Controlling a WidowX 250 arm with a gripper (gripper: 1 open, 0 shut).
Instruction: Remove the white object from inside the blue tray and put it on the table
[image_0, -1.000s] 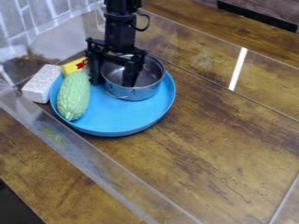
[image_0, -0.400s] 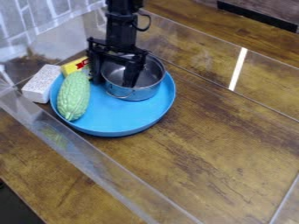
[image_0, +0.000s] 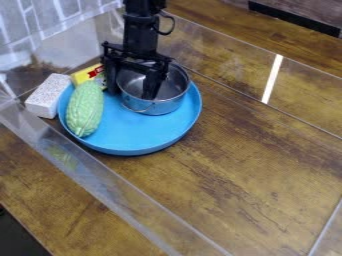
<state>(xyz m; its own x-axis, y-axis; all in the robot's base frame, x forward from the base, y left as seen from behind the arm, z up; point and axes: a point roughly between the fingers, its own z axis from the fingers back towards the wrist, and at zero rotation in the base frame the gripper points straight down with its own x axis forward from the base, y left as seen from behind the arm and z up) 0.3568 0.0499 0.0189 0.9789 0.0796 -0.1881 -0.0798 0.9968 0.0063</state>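
The blue tray (image_0: 171, 136) lies on the dark wood table (image_0: 254, 170) at the left. It holds a steel bowl (image_0: 151, 97) and a pale green gourd-like vegetable (image_0: 83, 110). The white object (image_0: 47, 93), a pale block, lies just off the tray's left rim and appears to rest on the table. My black gripper (image_0: 136, 84) is open, hanging over the steel bowl with its fingers spread across the bowl's left part. It holds nothing.
A small yellow and red item (image_0: 86, 73) lies behind the white block. A clear upright panel stands on the table, with its edge running along the front left (image_0: 80, 170). A tiled wall (image_0: 40, 20) stands at the back left.
The gripper has shifted very slightly to the right above the bowl. The blue tray and the things in it have also moved very slightly to the right.
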